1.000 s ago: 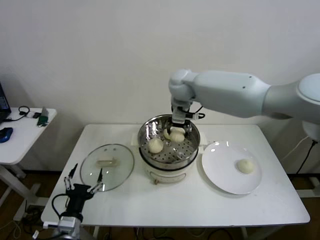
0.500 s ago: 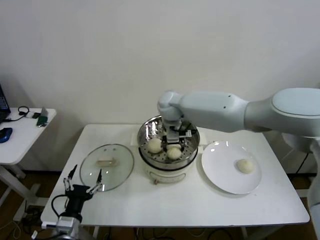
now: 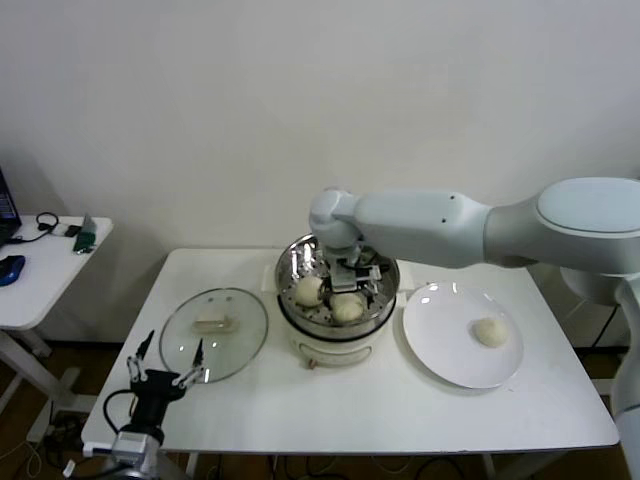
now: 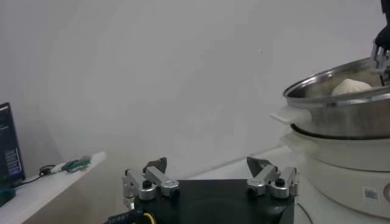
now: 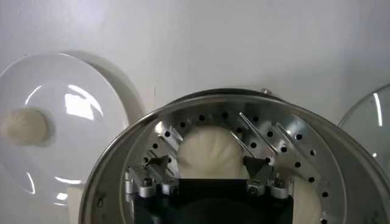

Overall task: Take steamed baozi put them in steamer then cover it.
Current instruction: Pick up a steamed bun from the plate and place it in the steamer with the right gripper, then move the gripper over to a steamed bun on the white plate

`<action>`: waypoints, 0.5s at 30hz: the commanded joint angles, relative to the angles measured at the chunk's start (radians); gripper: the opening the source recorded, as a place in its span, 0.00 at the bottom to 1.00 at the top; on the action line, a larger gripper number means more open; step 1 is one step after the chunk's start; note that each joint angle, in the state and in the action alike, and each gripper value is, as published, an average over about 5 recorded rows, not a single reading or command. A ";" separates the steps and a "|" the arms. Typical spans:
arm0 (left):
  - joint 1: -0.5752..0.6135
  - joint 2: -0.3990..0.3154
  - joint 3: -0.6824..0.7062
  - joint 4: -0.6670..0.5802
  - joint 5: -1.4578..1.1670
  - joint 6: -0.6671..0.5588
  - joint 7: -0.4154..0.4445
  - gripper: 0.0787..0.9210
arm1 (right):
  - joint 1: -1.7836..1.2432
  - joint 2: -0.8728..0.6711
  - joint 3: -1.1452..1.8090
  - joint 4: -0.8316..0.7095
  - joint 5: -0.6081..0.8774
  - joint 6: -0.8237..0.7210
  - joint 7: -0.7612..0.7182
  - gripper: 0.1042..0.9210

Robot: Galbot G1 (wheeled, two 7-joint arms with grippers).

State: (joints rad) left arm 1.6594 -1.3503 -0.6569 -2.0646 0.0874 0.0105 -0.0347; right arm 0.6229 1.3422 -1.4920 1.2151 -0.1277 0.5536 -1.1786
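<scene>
Right claw (image 5: 210,159) is spread astride a steamed baozi (image 5: 209,152) inside the steamer (image 3: 337,262); one remains on the plate (image 3: 440,345). Judged soft, light: side grip advised. Left claw (image 4: 210,176), spread, is parked.

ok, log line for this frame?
right hand: open over baozi in steamer | left hand: open, idle by cover | plate: one baozi left
</scene>
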 commanded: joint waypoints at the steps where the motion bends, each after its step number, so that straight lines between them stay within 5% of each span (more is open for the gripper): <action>1: -0.002 0.004 0.001 0.001 -0.006 0.000 0.000 0.88 | 0.021 -0.014 0.021 0.003 -0.005 0.004 -0.008 0.88; 5: -0.004 0.006 0.004 0.001 -0.006 0.000 0.000 0.88 | 0.073 -0.064 0.032 -0.001 0.037 -0.013 -0.008 0.88; 15: -0.002 0.017 0.006 0.001 -0.008 -0.005 0.000 0.88 | 0.270 -0.341 -0.229 -0.020 0.463 -0.354 0.143 0.88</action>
State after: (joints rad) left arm 1.6570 -1.3350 -0.6512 -2.0646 0.0812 0.0070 -0.0355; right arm 0.7727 1.1809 -1.5652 1.1966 0.0835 0.4098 -1.1291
